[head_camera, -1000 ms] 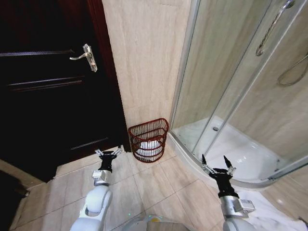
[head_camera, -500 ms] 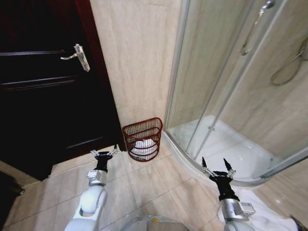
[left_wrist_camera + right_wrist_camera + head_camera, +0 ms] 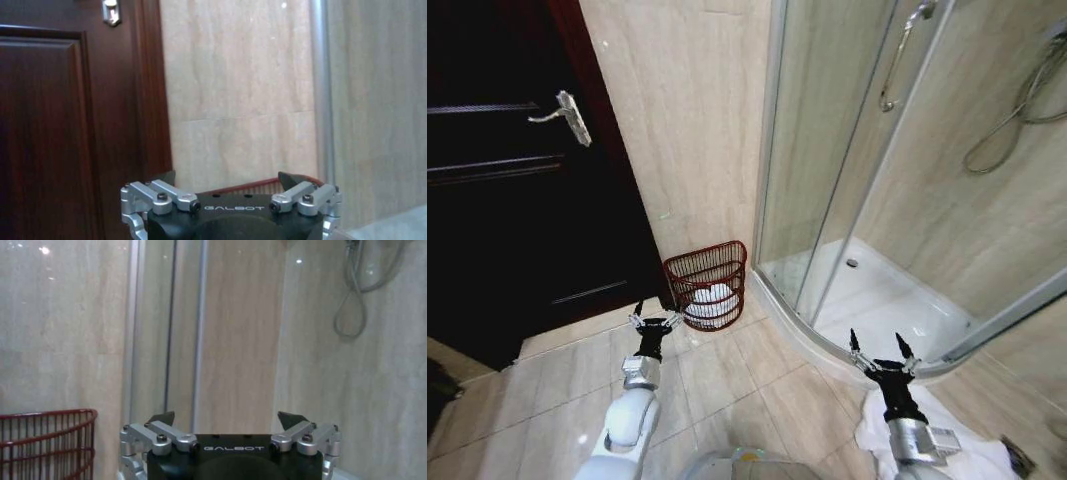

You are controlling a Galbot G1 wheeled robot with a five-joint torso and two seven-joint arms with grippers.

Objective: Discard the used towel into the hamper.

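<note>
The head camera looks from high up, forward and steeply down onto the tiled floor (image 3: 757,390), taking in the dark door (image 3: 517,200), the beige wall, the hamper (image 3: 707,285) at the wall's foot and the glass shower enclosure (image 3: 877,200); both arms reach into its lower edge.

The left wrist camera sits low, just behind the left tool (image 3: 227,177), looking level and close at the door (image 3: 67,125), the wall and the hamper's rim (image 3: 233,189).

The right wrist camera sits equally low behind the right tool (image 3: 227,417), facing the shower glass (image 3: 167,330) and hose, with the hamper (image 3: 47,445) at its edge.

All three views share the hamper and the wall behind it.
</note>
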